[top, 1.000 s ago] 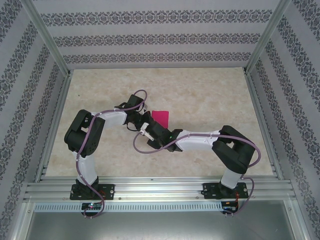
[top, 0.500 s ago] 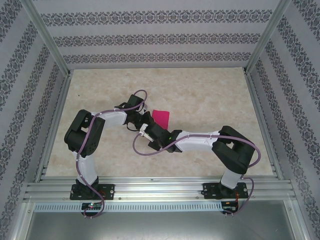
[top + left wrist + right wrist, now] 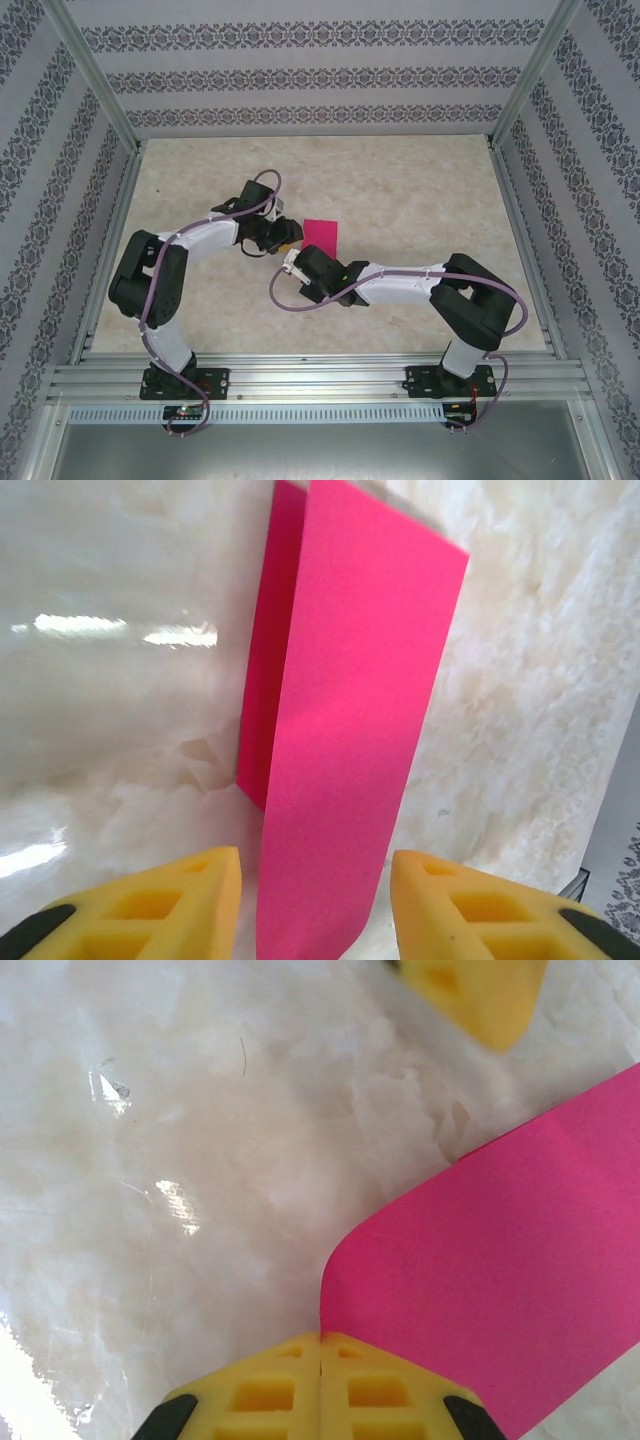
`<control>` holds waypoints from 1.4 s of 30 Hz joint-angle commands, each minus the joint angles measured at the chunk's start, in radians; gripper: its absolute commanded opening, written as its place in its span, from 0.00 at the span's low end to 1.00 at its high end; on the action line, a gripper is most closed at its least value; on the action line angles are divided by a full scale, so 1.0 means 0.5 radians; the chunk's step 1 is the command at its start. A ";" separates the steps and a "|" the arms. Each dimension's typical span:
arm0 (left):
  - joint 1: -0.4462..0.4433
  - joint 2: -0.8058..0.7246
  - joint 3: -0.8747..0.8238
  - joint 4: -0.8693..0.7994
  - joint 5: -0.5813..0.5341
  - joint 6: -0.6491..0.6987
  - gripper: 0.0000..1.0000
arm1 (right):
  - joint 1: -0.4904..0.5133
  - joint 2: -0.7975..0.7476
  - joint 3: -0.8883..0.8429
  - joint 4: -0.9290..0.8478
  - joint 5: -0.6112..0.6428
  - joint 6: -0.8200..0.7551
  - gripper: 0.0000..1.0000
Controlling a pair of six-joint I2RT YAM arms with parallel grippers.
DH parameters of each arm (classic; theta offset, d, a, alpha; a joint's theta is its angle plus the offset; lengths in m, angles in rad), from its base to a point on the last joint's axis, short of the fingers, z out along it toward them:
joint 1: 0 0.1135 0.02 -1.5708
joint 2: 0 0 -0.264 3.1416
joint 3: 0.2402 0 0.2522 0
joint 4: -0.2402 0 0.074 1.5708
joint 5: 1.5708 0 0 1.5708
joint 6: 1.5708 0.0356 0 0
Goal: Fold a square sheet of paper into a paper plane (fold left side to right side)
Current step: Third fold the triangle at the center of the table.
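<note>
The square sheet of paper (image 3: 322, 234) is bright magenta-pink and lies folded over near the table's middle. In the left wrist view its upper layer (image 3: 350, 730) arches up above the lower one. My left gripper (image 3: 287, 234) is at the paper's left side; in its wrist view it (image 3: 315, 865) stands open, with the raised flap between the yellow fingers (image 3: 190, 895) and touching neither. My right gripper (image 3: 303, 254) comes in from the near side. In its own view it (image 3: 320, 1338) is shut, and the paper's (image 3: 500, 1260) curved corner runs into the seam between its pads.
The pale marbled tabletop (image 3: 420, 190) has free room behind and to the right of the paper. Patterned walls and metal rails (image 3: 110, 110) enclose it. One yellow finger (image 3: 480, 995) of the left gripper shows at the top of the right wrist view.
My left gripper has opened and let go of the paper, and its arm has swung its elbow left. My right gripper has shut on the paper's near corner.
</note>
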 commanded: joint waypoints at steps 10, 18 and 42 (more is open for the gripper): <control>-0.072 0.383 0.580 -0.155 0.235 0.241 0.27 | -0.028 -0.049 -0.042 0.051 -0.053 0.074 0.00; -0.118 0.801 0.958 -0.308 0.185 0.305 0.24 | -0.037 -0.039 -0.035 0.046 -0.077 0.091 0.00; -0.152 0.996 0.943 -0.402 0.030 0.386 0.23 | -0.477 -0.130 -0.107 0.131 -0.857 0.443 0.00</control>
